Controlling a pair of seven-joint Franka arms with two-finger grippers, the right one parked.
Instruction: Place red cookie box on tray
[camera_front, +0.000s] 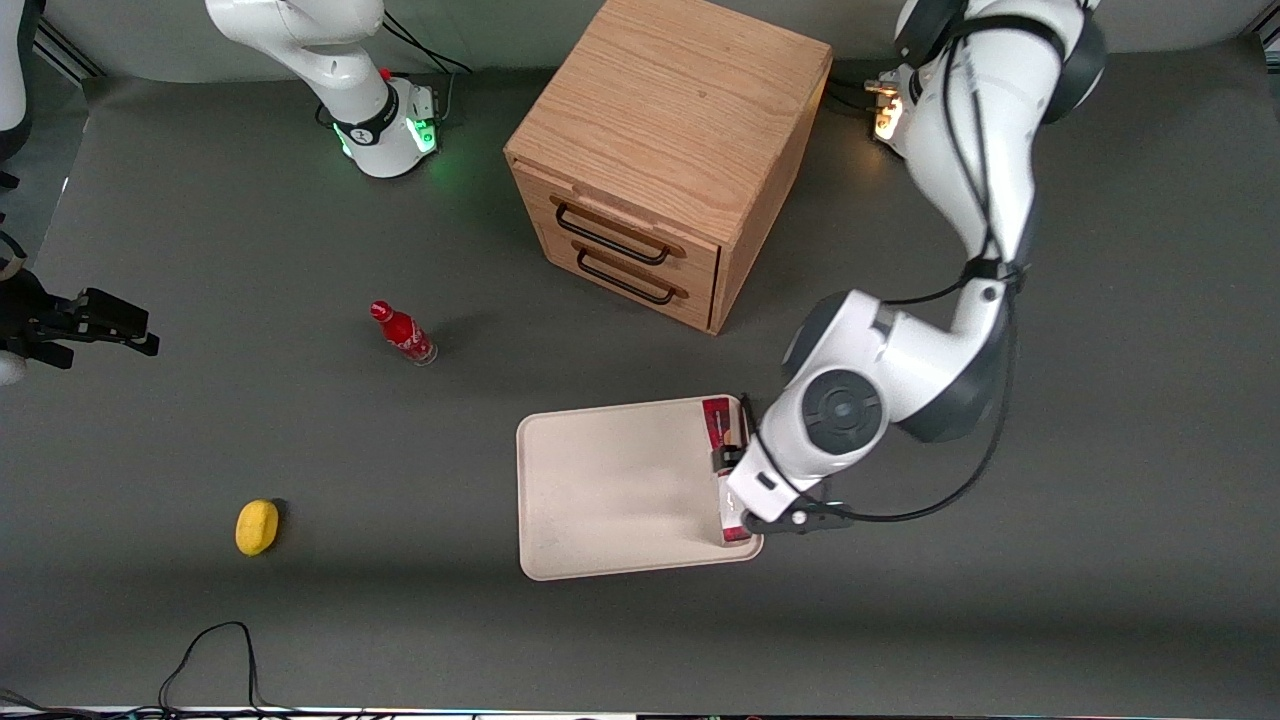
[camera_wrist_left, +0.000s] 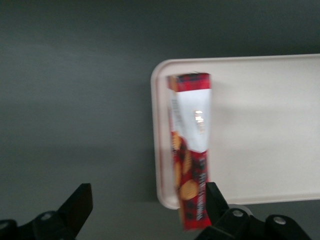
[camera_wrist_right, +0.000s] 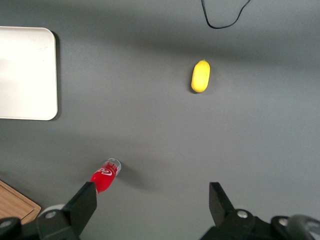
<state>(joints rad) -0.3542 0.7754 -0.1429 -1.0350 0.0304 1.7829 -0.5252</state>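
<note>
In the front view, the slim rectangular red plaid cardboard cookie box (camera_front: 722, 440) lay in the lower middle of the frame along the short edge of the flat cream tray with rounded corners (camera_front: 610, 485), the edge toward the working arm's end of the dark grey tabletop (camera_front: 1100, 420). Its long axis ran parallel to that edge, pointing from the front camera toward the wooden two-drawer cabinet (camera_front: 665, 150) in the upper centre. The left arm's pincer (camera_front: 735, 478) sat partly over the box, so much of the box was hidden under the wrist. A small red bottle (camera_front: 402, 334) stood left of centre and a yellow oval object (camera_front: 257, 527) lay in the lower left, both well apart from the tray. In the left wrist view, the box (camera_wrist_left: 190, 150) lay just inside the tray's (camera_wrist_left: 260, 125) rim, with its near end seeming to reach over the rim at a corner. The pincer (camera_wrist_left: 149, 207) was spread wide: one black finger (camera_wrist_left: 214, 200) was just beside the box's near end and the other (camera_wrist_left: 77, 205) well apart over bare tabletop, so nothing was gripped. The box looked already released on the tray, so a straight lift away would likely suit. In the right wrist view, part of the tray (camera_wrist_right: 27, 75), the bottle (camera_wrist_right: 104, 177), the yellow object (camera_wrist_right: 200, 76), a corner of the cabinet and a black cable showed.
</note>
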